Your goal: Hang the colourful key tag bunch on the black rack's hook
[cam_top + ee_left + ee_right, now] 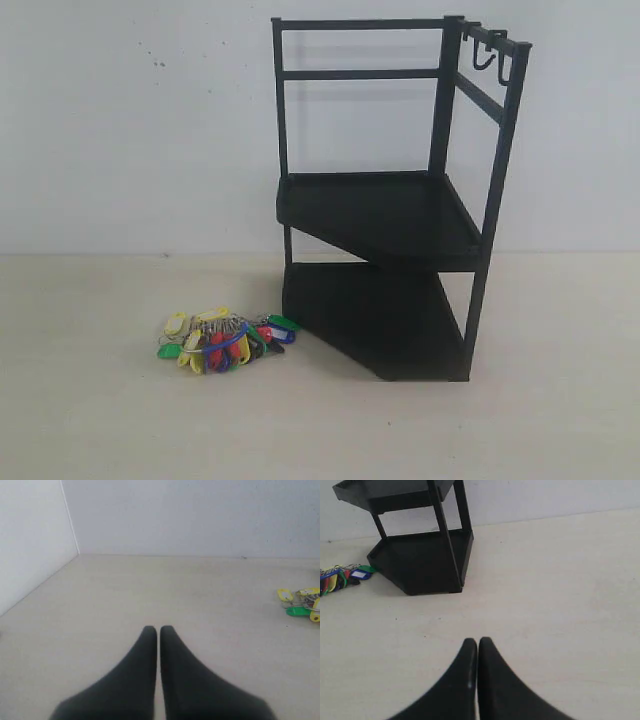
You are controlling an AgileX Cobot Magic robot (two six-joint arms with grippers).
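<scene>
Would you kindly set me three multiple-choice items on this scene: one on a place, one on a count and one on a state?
1. Where is the colourful key tag bunch?
A. On a hook.
B. On the table, beside the black rack.
C. On the rack's upper shelf.

2. How many solid trays does the rack have?
A. One.
B. Four.
C. Two.

3. How do the left pincer and the right pincer stand?
A. Both shut and empty.
B. The left one holds the bunch.
C. Both wide open.

Answers:
1 B: the bunch lies on the table by the rack's base.
2 C: one tray sits above the other.
3 A: each wrist view shows the fingertips together with nothing between them.
</scene>
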